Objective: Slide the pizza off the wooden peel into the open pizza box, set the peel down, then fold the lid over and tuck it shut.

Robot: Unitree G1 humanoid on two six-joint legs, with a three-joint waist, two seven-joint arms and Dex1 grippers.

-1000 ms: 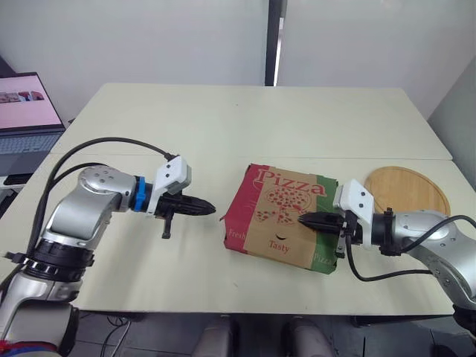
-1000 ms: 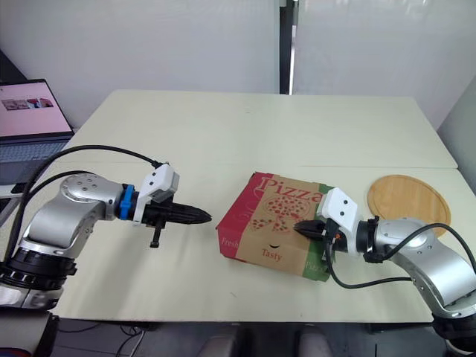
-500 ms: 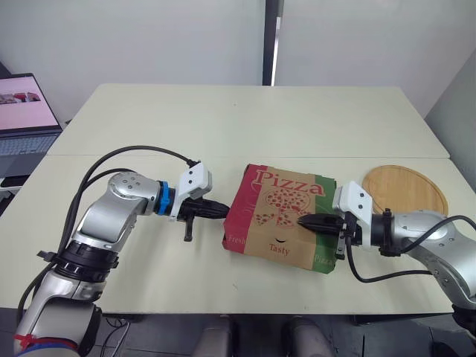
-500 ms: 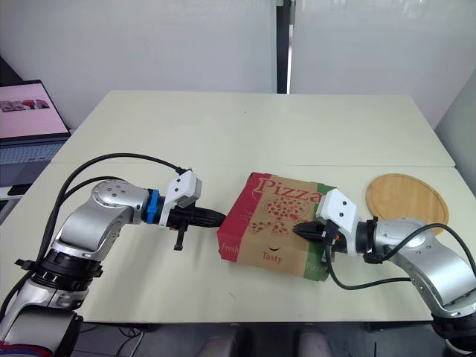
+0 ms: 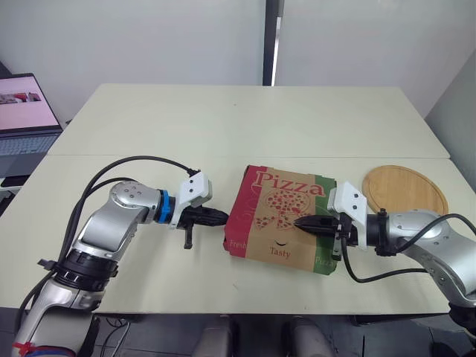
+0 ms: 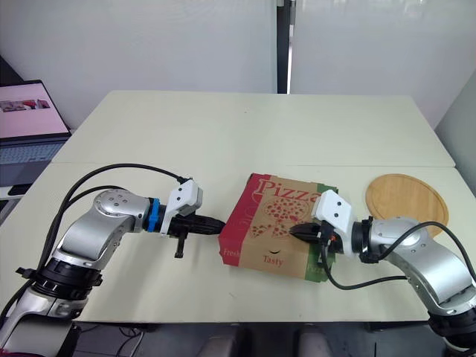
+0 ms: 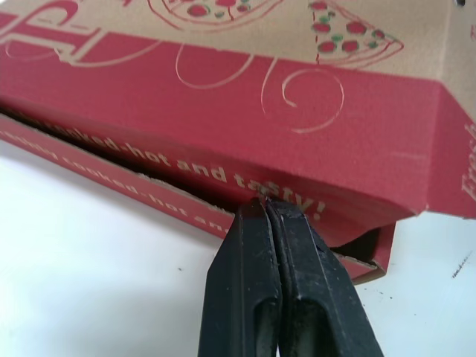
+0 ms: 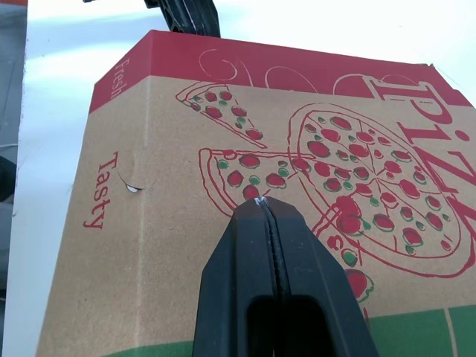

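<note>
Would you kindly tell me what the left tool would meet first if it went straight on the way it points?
The red side flap of the box. The shut left tool points squarely at it, seemingly touching or nearly so.

Laptop (image 5: pixel 26 111) cut off at left; pizza box (image 5: pixel 279 216) contents hidden.

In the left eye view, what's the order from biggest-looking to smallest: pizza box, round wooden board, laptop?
1. Pizza box.
2. Laptop, counting what shows; the picture's edge cuts it off and it sits farther away, so this place is unsure.
3. Wooden peel, the round board.
</note>
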